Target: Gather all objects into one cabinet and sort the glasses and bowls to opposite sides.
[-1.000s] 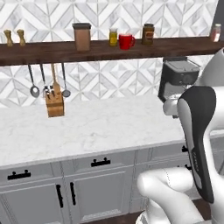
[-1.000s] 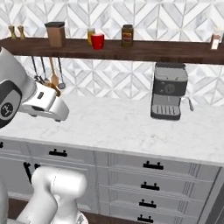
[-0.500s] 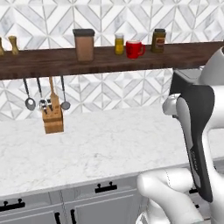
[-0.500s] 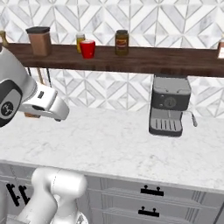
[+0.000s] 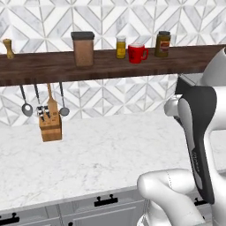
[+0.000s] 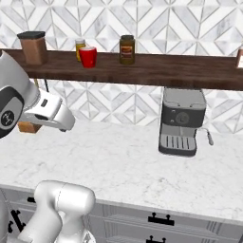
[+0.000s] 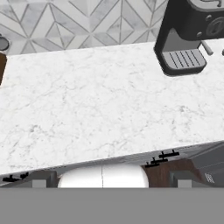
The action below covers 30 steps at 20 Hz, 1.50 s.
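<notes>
A red mug (image 5: 137, 53) stands on the dark wooden wall shelf (image 5: 53, 67) between a yellow jar (image 5: 121, 47) and a brown jar (image 5: 162, 43). The right base view has the same red mug (image 6: 88, 57) at the upper left. My gripper (image 7: 111, 180) is open, its fingertips (image 7: 40, 180) wide apart with nothing between them. It hangs above the counter's front edge, well below the mug and apart from it. The cabinet and the bowls are out of view.
A black coffee machine (image 6: 182, 121) stands on the white marble counter (image 6: 123, 166) against the tiled wall. A knife block (image 5: 50, 128) and hanging utensils (image 5: 26, 108) sit at the left. A brown canister (image 5: 83, 47) is on the shelf. Grey drawers (image 6: 161, 220) run below the counter.
The whole picture has grown and shifted: the base has driven closer to the counter and shelf. The arm keeps its pose and the gripper stays open.
</notes>
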{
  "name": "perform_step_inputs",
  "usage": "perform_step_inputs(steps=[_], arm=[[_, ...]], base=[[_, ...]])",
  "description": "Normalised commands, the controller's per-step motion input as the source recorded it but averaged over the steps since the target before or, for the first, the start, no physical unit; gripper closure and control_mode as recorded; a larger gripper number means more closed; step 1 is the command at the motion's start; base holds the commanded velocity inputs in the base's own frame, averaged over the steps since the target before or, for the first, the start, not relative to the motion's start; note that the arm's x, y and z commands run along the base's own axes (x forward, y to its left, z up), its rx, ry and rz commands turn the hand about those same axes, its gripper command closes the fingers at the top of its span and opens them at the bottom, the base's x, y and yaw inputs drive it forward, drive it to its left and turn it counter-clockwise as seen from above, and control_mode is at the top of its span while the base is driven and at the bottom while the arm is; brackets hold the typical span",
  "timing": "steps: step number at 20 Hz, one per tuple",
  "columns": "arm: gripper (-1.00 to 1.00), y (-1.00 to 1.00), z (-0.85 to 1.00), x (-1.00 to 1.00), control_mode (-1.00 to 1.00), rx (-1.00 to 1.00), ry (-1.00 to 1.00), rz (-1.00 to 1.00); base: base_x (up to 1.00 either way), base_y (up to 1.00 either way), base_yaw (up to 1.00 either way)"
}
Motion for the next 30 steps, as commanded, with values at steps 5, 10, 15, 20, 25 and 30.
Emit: perform_step_inputs(steps=[5, 10, 15, 20, 25, 30], arm=[[-1.0, 0.0, 0.0, 0.0, 1.0, 0.0, 0.0, 0.0], [-1.0, -0.04, 0.0, 0.01, -1.0, 0.0, 0.0, 0.0], [-1.0, -0.12, 0.42, 0.0, -1.0, 0.03, -0.19, 0.1], [-1.0, -0.05, 0.83, 0.0, -1.0, 0.06, -0.05, 0.16], [-1.0, 0.0, 0.64, 0.11, -1.0, 0.01, -0.07, 0.14], [-1.0, 0.0, 0.29, 0.2, -1.0, 0.0, -0.18, 0.21]], base=[[0.03, -0.49, 0.0], [0.02, -0.16, 0.0], [0.0, 0.0, 0.0], [0.0, 0.0, 0.0], [0.0, 0.0, 0.0], [0.0, 0.0, 0.0]])
